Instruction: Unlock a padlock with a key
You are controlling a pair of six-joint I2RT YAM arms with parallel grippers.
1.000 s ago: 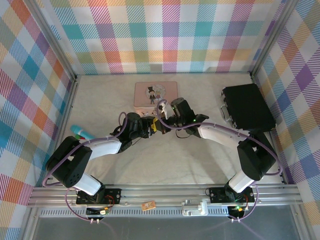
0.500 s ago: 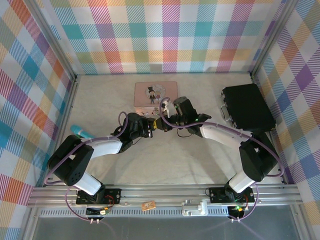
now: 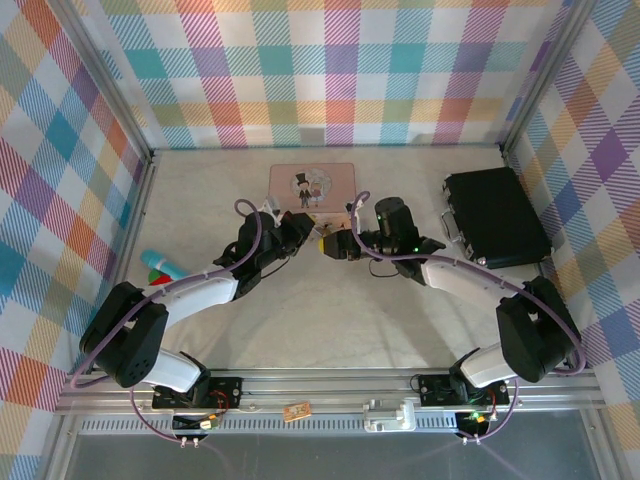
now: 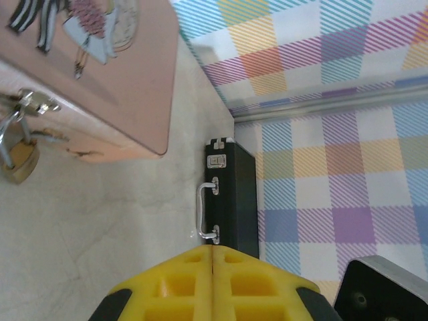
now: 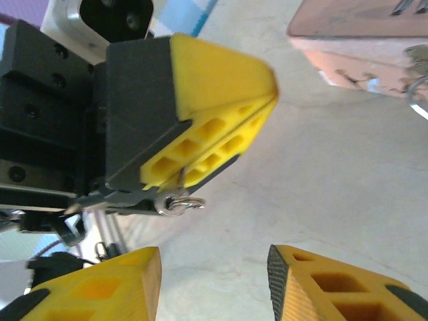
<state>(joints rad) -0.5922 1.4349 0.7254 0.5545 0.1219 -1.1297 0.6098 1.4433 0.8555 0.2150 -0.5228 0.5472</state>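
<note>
The tiny brass-gold padlock (image 4: pixel 18 160) hung at the pink rectangular tin (image 4: pixel 127 73), beyond the left gripper (image 4: pixel 212 267), whose fingers were pressed together. From the right wrist, those fingers seemingly pinched the thin dark grey metal key (image 5: pixel 162 200). The right gripper (image 5: pixel 214 267) gaped wide, empty. Lining the key up with the keyhole before pushing looked wise.

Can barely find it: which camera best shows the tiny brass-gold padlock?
Left wrist: the padlock, body and shackle, hangs from the pink rectangular tin's clasp. Right wrist catches a shackle sliver; top external, too small to tell.

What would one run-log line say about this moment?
left claw: shut on key | right claw: open, empty | padlock: hanging from pink tin clasp
</note>
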